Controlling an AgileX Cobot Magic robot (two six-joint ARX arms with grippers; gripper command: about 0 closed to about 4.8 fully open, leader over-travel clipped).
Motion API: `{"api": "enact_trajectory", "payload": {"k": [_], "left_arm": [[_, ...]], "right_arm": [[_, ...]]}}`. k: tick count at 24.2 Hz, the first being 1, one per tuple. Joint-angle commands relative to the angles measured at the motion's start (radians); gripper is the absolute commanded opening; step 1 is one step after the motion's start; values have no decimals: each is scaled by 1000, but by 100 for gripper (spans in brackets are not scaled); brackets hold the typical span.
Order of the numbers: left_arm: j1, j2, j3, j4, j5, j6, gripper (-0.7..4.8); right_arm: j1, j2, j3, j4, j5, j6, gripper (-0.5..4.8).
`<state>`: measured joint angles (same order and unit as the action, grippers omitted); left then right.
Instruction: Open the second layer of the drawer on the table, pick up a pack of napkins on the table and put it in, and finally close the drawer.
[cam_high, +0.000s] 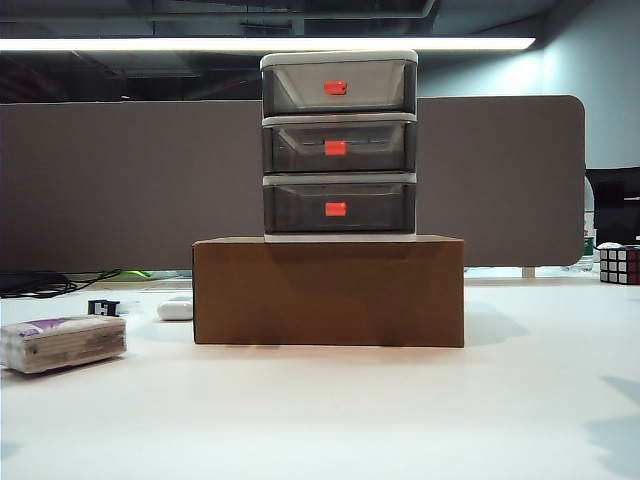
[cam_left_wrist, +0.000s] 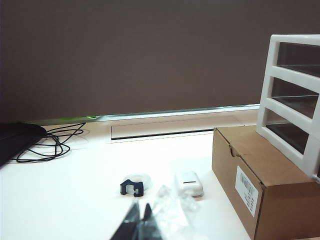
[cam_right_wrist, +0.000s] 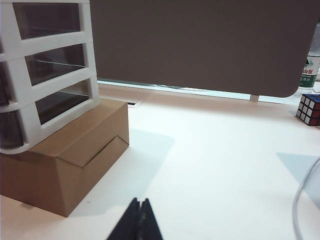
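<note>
Start state — all three tiers of the drawer (cam_high: 339, 146) shut atop cardboard box (cam_high: 329, 291), pack of napkins (cam_high: 62, 343) on bench (cam_high: 400, 410) far left, left hand (cam_left_wrist: 141, 217) and right hand (cam_right_wrist: 139, 214) both closed, raised near the front edge — so open one first, approach the second layer (cam_high: 338, 147) level, hook its orange handle (cam_high: 335, 148), pull straight.

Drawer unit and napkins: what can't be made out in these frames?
- Drawer contents: smoky fronts hide them in the exterior view.
- Pack of napkins: print too small to read; washed out in the left wrist view, absent from the right.
- Left gripper and right gripper: only shut fingers show, cut off by the frame edge.
</note>
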<state>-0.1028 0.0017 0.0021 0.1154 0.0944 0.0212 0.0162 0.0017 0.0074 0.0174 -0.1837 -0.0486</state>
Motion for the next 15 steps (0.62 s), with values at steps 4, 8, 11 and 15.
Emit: {"api": "enact_trajectory", "payload": {"k": [4, 8, 11, 15], "left_arm": [[1, 0, 5, 13, 3, -6, -5], [1, 0, 5, 13, 3, -6, -5], [0, 0, 5, 14, 17, -48, -5], [-21, 1, 6, 13, 278, -246, -5]], "right_arm": [[0, -2, -3, 17, 3, 2, -5], [0, -2, -3, 17, 2, 2, -5], [1, -2, -3, 18, 0, 8, -4], [7, -2, -3, 85, -169, 206, -5]]}}
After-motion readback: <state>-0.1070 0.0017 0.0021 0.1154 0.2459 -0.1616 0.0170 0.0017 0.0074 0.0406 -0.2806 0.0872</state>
